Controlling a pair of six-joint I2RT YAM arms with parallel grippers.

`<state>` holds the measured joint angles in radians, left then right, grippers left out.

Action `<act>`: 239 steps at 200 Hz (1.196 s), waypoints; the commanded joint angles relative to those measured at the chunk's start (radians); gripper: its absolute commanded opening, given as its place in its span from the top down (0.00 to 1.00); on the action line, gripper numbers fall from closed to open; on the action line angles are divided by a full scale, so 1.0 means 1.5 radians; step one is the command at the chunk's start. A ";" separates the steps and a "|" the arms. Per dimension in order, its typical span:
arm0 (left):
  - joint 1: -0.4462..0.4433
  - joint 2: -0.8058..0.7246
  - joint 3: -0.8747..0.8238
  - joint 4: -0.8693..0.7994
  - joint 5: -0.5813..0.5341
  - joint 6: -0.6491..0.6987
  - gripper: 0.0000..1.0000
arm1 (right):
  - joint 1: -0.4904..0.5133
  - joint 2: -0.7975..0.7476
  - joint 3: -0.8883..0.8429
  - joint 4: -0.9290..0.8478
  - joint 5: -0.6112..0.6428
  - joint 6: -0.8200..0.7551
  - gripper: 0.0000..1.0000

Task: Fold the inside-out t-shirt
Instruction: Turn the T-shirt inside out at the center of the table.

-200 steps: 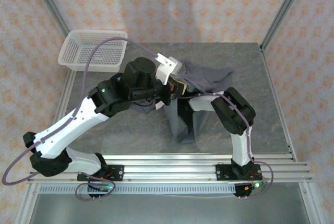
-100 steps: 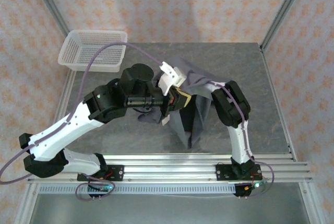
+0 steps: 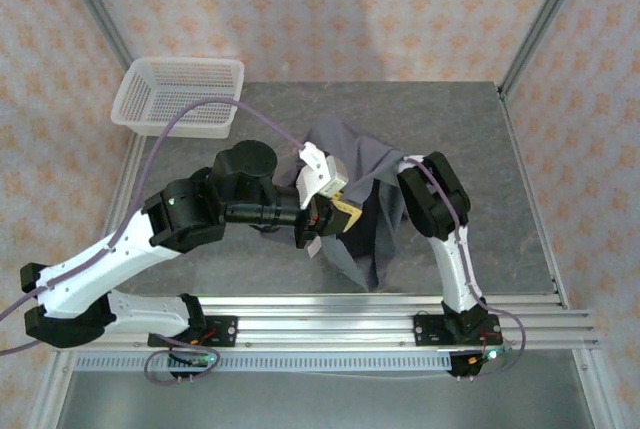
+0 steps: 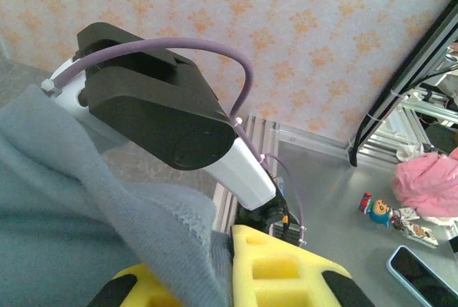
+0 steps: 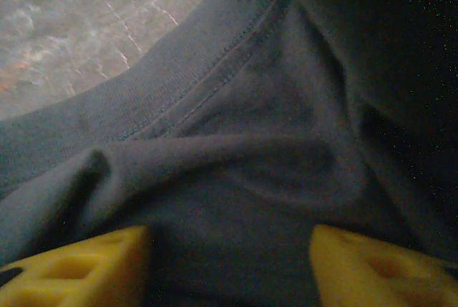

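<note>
The inside-out t-shirt [image 3: 365, 164] is a dark slate-grey heap in the middle of the table, with one end trailing toward the front edge. My left gripper [image 3: 330, 211] is at the heap's left side. In the left wrist view this gripper [image 4: 223, 271] has its yellow fingers [image 4: 286, 264] shut on a fold of the grey fabric [image 4: 64, 200]. The right arm [image 3: 432, 199] reaches under the heap from the right, and cloth hides its gripper there. In the right wrist view the right gripper [image 5: 229, 264] is open, its fingers wide apart against the shirt [image 5: 236, 142] near the ribbed collar [image 5: 179, 64].
A white mesh basket [image 3: 180, 97] stands at the table's back left corner. Metal frame posts [image 3: 535, 24] rise at the back corners. An aluminium rail [image 3: 320, 314] runs along the front edge. Bare grey tabletop [image 3: 480, 139] lies around the shirt.
The right gripper has opened and let the cloth go. The left gripper has moved toward the front edge, still holding the shirt, and the shirt has bunched into a tighter heap.
</note>
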<state>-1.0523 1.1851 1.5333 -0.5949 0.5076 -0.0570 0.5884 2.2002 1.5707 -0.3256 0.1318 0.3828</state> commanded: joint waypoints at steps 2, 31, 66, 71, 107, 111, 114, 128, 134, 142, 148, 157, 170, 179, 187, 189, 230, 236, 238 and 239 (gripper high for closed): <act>-0.008 -0.033 -0.007 0.024 -0.019 0.023 0.88 | 0.000 0.028 -0.014 -0.140 0.021 -0.027 0.26; -0.008 -0.037 -0.009 0.011 -0.093 0.030 0.86 | 0.012 0.016 -0.028 -0.185 0.048 -0.057 0.01; -0.008 -0.027 0.001 -0.006 -0.232 0.013 0.87 | 0.024 0.014 -0.063 -0.179 -0.001 -0.089 0.34; -0.008 -0.026 0.000 -0.005 -0.254 0.007 0.87 | 0.024 0.013 -0.071 -0.169 -0.011 -0.088 0.45; -0.007 -0.008 -0.025 -0.006 -0.262 -0.022 0.76 | 0.024 -0.020 -0.109 -0.112 -0.044 -0.082 0.97; -0.007 -0.005 -0.037 -0.001 -0.234 -0.020 0.69 | 0.024 -0.023 -0.108 -0.109 -0.046 -0.082 0.99; -0.007 -0.003 -0.048 0.004 -0.214 -0.019 0.64 | 0.023 -0.025 -0.107 -0.108 -0.048 -0.082 1.00; -0.011 0.004 -0.122 0.039 -0.200 -0.032 0.53 | 0.019 -0.030 -0.097 -0.112 -0.060 -0.082 1.00; -0.013 0.008 -0.160 0.067 -0.217 -0.052 0.50 | 0.018 -0.033 -0.094 -0.112 -0.067 -0.080 1.00; -0.014 0.016 -0.216 0.117 -0.236 -0.090 0.44 | 0.016 -0.039 -0.095 -0.107 -0.079 -0.076 1.00; -0.015 0.027 -0.253 0.153 -0.240 -0.116 0.39 | 0.014 -0.044 -0.099 -0.099 -0.089 -0.069 1.00; -0.021 0.046 -0.294 0.197 -0.247 -0.143 0.29 | 0.009 -0.053 -0.106 -0.085 -0.108 -0.056 1.00; -0.032 0.078 -0.333 0.250 -0.265 -0.167 0.16 | 0.006 -0.061 -0.109 -0.074 -0.123 -0.045 1.00; -0.033 0.108 -0.342 0.281 -0.246 -0.179 0.10 | 0.006 -0.062 -0.104 -0.078 -0.124 -0.045 1.00; -0.034 0.137 -0.337 0.298 -0.235 -0.188 0.06 | 0.006 -0.060 -0.098 -0.083 -0.125 -0.046 1.00; -0.034 0.145 -0.335 0.301 -0.232 -0.189 0.06 | 0.006 -0.059 -0.096 -0.085 -0.125 -0.046 1.00; -0.035 0.240 -0.307 0.390 -0.276 -0.228 0.27 | 0.006 -0.053 -0.097 -0.082 -0.131 -0.041 1.00; -0.034 0.239 -0.302 0.391 -0.286 -0.228 0.61 | 0.006 -0.052 -0.101 -0.081 -0.127 -0.042 1.00; -0.035 0.237 -0.301 0.391 -0.290 -0.228 0.73 | 0.006 -0.051 -0.102 -0.081 -0.126 -0.043 1.00; -0.034 0.236 -0.301 0.391 -0.292 -0.228 0.78 | 0.006 -0.051 -0.104 -0.081 -0.125 -0.043 1.00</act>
<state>-1.0996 1.5429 1.0252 -0.1410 0.1410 -0.3546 0.5919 2.1006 1.4509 -0.3592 -0.0090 0.3027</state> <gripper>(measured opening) 0.803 0.044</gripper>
